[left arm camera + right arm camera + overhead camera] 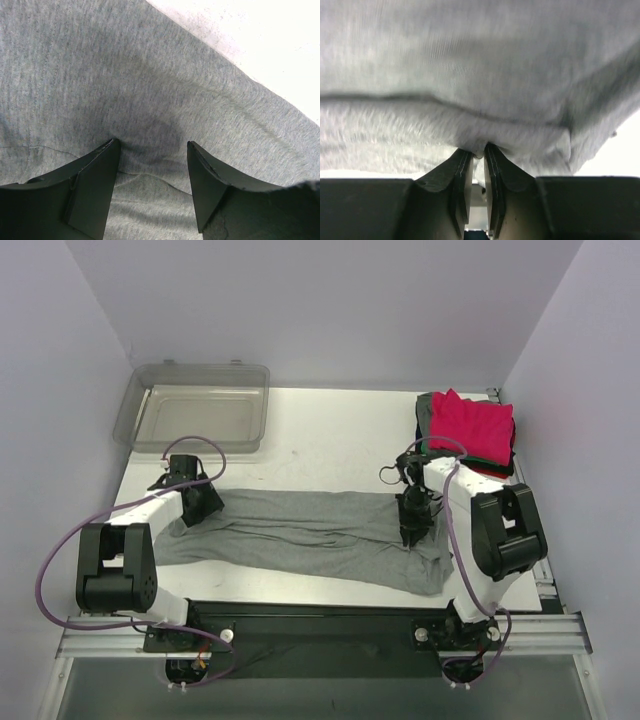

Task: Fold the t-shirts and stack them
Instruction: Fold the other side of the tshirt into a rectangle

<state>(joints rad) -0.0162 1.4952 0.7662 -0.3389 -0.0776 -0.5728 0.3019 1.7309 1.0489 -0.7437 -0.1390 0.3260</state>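
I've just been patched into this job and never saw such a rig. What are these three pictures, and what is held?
It is two robot arms bolted at the near edge of a table, each ending in a two-finger gripper. The wide picture looks down from above and behind them; the other two come from wrist cameras. A grey t-shirt lies stretched across the table, with a stack of folded shirts, pink-red on top, at the far right and a clear plastic bin at the far left. The left gripper is open, its fingers down on the grey cloth. The right gripper pinches a fold of that shirt near its right end.
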